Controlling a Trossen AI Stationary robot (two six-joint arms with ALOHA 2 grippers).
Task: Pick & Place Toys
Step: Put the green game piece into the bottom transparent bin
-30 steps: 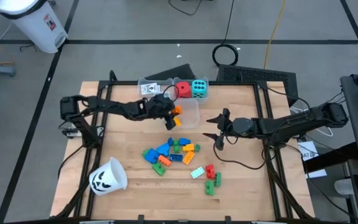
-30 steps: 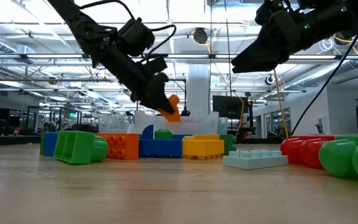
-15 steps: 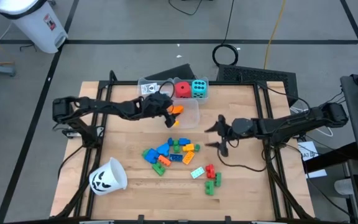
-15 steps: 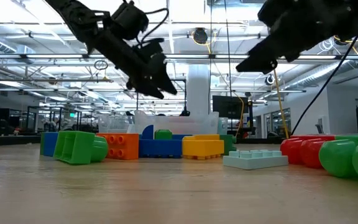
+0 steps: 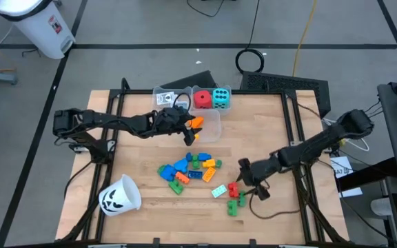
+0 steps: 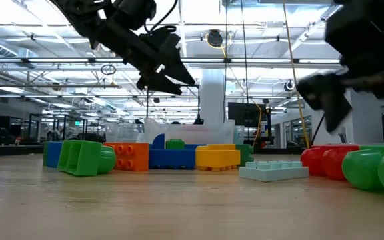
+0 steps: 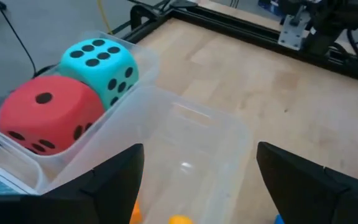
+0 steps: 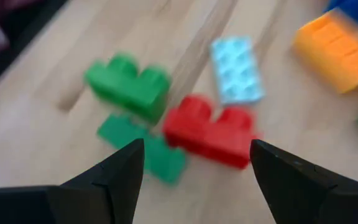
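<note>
Swung down, right gripper (image 5: 248, 180) hovers spread beside red block (image 5: 233, 188).

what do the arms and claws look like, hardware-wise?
Both arms are dark, slim and jointed, with black cables looped along them. Left claw and right claw each end in two dark, flat, tapering fingers, matte and unmarked. No coloured markings are visible.

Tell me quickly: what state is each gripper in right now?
Left gripper: open, empty, over the clear plastic bin.
Right gripper: open, empty, above the red plastic block.
</note>
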